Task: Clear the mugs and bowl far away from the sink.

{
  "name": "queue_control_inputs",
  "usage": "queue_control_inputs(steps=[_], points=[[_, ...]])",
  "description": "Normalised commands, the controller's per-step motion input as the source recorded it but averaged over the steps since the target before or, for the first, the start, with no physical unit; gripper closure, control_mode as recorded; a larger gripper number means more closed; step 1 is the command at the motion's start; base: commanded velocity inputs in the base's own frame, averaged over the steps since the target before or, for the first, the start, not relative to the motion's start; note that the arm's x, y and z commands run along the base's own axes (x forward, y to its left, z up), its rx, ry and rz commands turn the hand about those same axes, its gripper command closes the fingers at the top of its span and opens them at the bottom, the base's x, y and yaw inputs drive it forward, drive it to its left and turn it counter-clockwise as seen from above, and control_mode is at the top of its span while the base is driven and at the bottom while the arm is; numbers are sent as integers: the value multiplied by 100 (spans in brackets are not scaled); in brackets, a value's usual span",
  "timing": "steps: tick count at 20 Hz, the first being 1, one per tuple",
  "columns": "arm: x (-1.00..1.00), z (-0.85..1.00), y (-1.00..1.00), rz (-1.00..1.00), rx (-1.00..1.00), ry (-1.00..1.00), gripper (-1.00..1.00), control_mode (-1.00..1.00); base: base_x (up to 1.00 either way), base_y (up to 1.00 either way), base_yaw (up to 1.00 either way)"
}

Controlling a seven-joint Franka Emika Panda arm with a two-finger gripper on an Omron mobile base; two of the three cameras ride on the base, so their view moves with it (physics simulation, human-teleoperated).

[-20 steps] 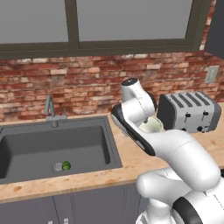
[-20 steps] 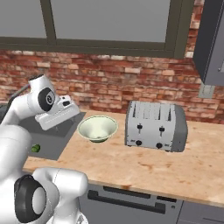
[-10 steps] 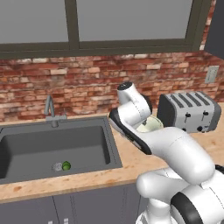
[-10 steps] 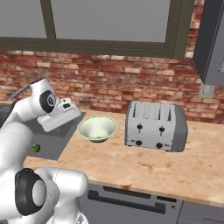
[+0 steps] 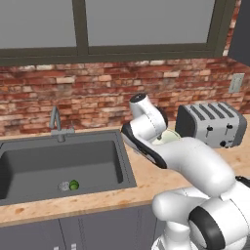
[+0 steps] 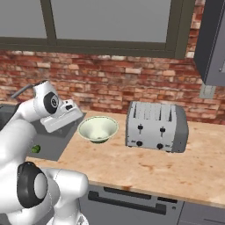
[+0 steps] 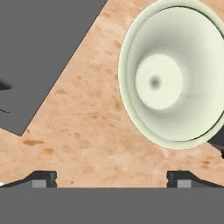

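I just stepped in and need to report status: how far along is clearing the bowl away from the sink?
Nothing looks done yet. The bowl sits upright on the wooden counter, between the sink and the toaster, apart from both. In hand: the gripper is open and empty above the counter, the bowl ahead of it in the hand view. Left: grasping the bowl and carrying it away from the sink.

Base views flank arm, facing counter [image 6: 145, 162], sharing bowl [image 6: 98, 128]; hand view looks down close (bowl [image 7: 175, 78]).
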Motion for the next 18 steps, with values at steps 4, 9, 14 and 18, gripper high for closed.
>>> queue_control_inputs(steps=[4, 9, 14, 18], points=[[29, -23, 0, 4, 0, 0, -100, -100, 0, 0, 0], [26, -23, 0, 4, 0, 0, -100, -100, 0, 0, 0], [27, -21, 0, 2, 0, 0, -100, -100, 0, 0, 0], [28, -21, 0, 2, 0, 0, -100, -100, 0, 0, 0]])
